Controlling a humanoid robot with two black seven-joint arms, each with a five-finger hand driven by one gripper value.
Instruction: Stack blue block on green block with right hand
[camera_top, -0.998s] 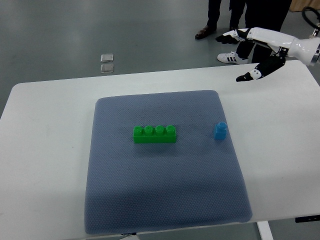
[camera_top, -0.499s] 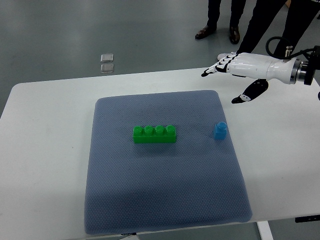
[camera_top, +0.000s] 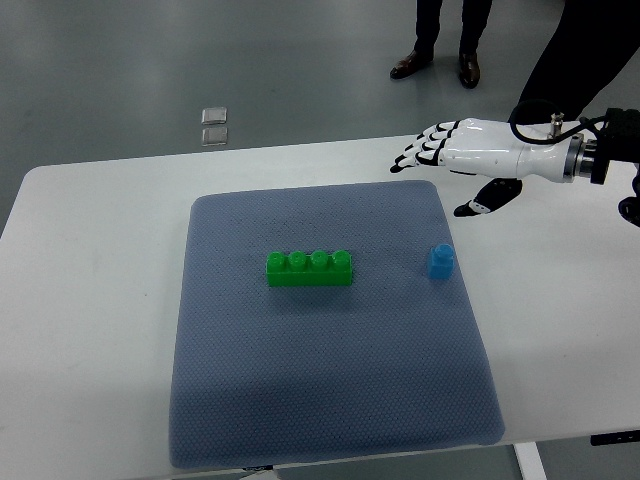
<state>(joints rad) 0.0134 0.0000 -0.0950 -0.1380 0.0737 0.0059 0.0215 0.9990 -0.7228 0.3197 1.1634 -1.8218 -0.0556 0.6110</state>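
A small blue block (camera_top: 439, 261) stands upright on the right part of the grey-blue mat (camera_top: 330, 400). To its left, near the mat's middle, lies a long green block (camera_top: 309, 268) with a row of studs on top. My right hand (camera_top: 440, 175) reaches in from the right edge, white with dark fingertips, fingers spread and holding nothing. It hovers over the mat's far right corner, above and beyond the blue block, not touching it.
The mat lies on a white table (camera_top: 90, 300). Beyond the table's far edge stand people's legs and shoes (camera_top: 408, 66) on a grey floor. Two small square plates (camera_top: 213, 125) lie on the floor at the back left.
My right hand has come in from the far right toward the left and lower, now over the mat's far right corner. Both blocks have stayed put.
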